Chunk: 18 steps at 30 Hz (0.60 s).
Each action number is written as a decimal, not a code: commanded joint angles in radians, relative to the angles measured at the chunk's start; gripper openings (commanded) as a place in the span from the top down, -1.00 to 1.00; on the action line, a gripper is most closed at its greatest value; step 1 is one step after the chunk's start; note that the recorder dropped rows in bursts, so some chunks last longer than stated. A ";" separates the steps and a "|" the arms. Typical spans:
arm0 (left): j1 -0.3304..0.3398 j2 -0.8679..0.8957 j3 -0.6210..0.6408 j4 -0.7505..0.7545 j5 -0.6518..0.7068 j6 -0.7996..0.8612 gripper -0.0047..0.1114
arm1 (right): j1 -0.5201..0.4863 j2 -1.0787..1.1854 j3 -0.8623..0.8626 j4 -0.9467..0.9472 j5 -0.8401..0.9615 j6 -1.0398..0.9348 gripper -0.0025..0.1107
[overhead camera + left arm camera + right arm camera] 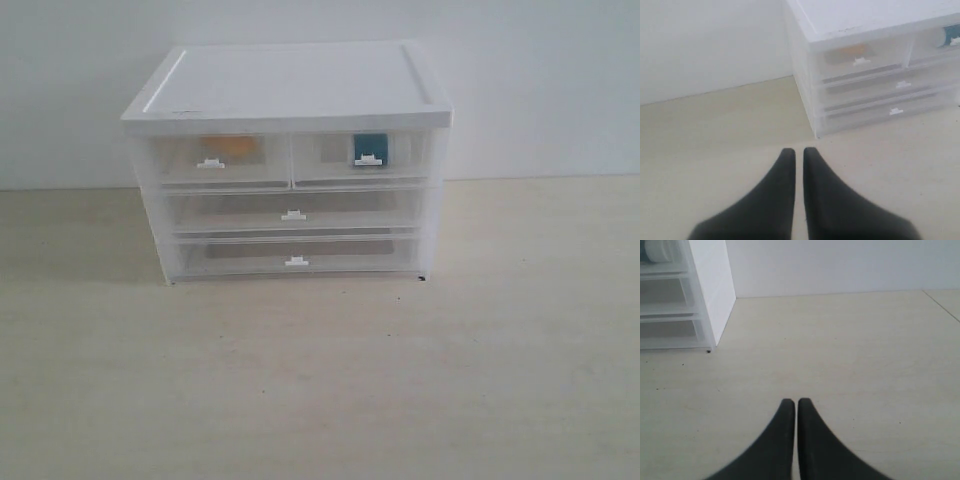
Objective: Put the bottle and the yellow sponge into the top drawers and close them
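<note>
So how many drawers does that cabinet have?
4. Top left drawer, holding the sponge; top right drawer, holding the bottle; a full-width middle drawer; a full-width bottom drawer. All look shut.

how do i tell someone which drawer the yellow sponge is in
Find the white cabinet; its top row is two half-width drawers. The top left drawer, left in the exterior view, shows the yellow sponge through its translucent front, while the top right drawer beside it shows the bottle with a teal-blue label.
</note>
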 commanded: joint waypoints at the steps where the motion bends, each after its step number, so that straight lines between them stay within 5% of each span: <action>1: 0.002 -0.112 0.038 -0.010 0.055 -0.093 0.84 | -0.001 -0.007 0.004 -0.001 -0.007 0.000 0.96; 12: 0.002 -0.138 0.072 -0.026 0.012 -0.093 0.84 | -0.001 -0.007 0.004 -0.001 -0.007 0.000 0.96; 18: 0.002 -0.153 0.183 -0.037 -0.203 -0.010 0.84 | -0.001 -0.007 0.004 -0.001 -0.007 0.000 0.96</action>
